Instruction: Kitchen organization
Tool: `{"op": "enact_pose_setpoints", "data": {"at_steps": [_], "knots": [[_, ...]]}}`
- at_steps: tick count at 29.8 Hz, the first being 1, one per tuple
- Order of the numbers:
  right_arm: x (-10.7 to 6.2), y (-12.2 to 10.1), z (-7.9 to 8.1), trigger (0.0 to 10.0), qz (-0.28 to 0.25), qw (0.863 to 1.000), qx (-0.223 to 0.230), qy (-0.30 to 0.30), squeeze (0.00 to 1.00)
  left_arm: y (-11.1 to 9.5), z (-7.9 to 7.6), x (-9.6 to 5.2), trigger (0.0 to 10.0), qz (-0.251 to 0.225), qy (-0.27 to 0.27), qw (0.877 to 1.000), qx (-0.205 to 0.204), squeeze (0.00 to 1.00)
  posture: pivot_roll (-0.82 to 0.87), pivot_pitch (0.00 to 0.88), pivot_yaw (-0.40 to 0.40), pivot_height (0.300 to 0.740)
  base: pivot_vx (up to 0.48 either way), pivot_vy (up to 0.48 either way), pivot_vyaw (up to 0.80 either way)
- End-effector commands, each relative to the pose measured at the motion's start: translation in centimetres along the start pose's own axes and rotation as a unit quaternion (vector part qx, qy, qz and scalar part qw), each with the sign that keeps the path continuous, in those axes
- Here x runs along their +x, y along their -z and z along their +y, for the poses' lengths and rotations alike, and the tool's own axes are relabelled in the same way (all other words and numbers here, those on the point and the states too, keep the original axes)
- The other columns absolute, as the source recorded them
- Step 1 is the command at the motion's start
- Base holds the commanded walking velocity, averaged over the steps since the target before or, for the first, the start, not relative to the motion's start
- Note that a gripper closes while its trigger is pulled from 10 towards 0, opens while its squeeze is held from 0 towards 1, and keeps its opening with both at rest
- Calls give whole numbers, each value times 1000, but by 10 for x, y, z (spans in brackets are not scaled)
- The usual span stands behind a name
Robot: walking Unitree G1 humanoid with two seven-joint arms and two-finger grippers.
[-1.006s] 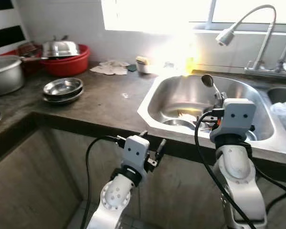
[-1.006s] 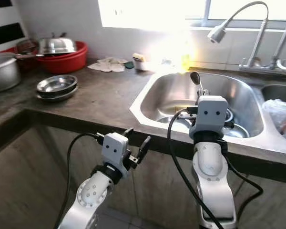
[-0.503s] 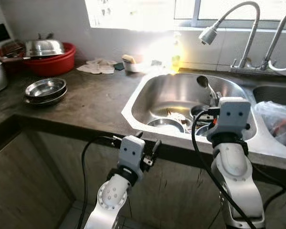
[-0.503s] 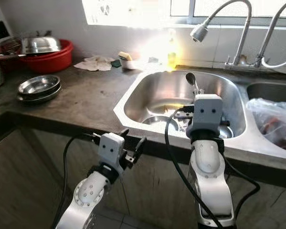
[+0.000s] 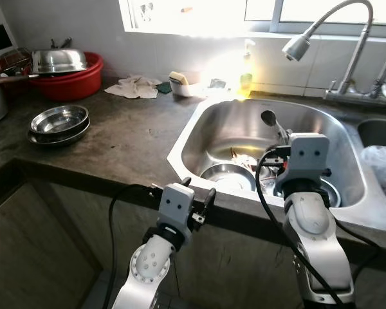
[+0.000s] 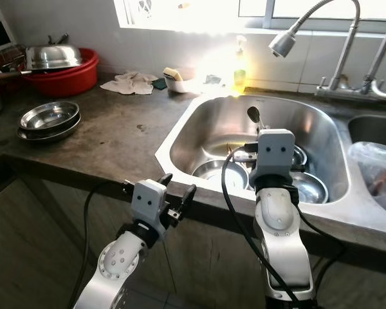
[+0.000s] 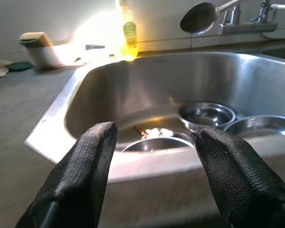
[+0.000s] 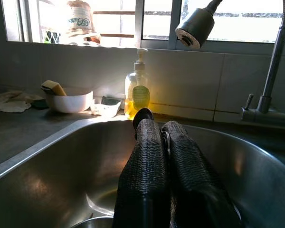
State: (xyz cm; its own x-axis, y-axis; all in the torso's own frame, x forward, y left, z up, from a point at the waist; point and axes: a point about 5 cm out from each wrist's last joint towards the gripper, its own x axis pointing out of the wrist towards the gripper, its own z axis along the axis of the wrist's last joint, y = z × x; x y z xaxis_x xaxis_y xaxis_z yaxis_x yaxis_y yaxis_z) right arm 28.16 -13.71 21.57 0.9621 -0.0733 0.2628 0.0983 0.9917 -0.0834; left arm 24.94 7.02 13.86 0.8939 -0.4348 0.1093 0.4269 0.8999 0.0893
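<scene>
Fingers first: my left gripper (image 7: 154, 156) has its fingers spread wide, hanging just in front of the counter edge below the sink's near rim. My right gripper (image 8: 164, 137) has its fingers pressed together around a thin handle, held over the sink (image 5: 199, 122); they clamp a ladle (image 5: 268, 118) whose dark bowl stands up above them.

Biggest thing here is the dark counter (image 5: 128, 138), running from the left wall to the steel sink. That basin holds several steel bowls (image 5: 226, 174) low near its front, with some food scraps between them. A curved tap (image 5: 298, 46) arches over it from the right, its spray head hanging above the basin. Right of the sink, a second basin holds a clear plastic bag (image 5: 383, 161).

Far left on the counter sits a red tub (image 5: 77, 82) with a steel lid on it. Nearer, two stacked steel dishes (image 5: 58, 122). By the window: a crumpled rag (image 5: 135, 87), a white bowl (image 8: 69, 101) with a sponge, and a yellow soap bottle (image 8: 137, 92).
</scene>
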Motion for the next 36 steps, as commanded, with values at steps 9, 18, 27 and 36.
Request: {"op": "enact_pose_setpoints", "data": {"at_steps": [9,18,27,36], "knots": [[7,-2,-10,10000,3,1000,-11,9,0,-4,-5,2,10000,-4,6,1000,-1,0,108,0,-7,740,263,0,0],[31,15,-22,10000,84,995,-56,1,0,-1,-5,1,10000,2,3,1000,1,0,107,0,-10,740,0,0,0],[55,33,-15,10000,154,984,-71,-53,0,-1,-6,1,10000,1,5,1000,1,0,118,0,-25,740,0,0,0],[66,60,-20,10000,220,971,-71,-56,0,0,-7,-3,10000,4,1,1000,1,0,140,0,-39,740,0,0,0]]}}
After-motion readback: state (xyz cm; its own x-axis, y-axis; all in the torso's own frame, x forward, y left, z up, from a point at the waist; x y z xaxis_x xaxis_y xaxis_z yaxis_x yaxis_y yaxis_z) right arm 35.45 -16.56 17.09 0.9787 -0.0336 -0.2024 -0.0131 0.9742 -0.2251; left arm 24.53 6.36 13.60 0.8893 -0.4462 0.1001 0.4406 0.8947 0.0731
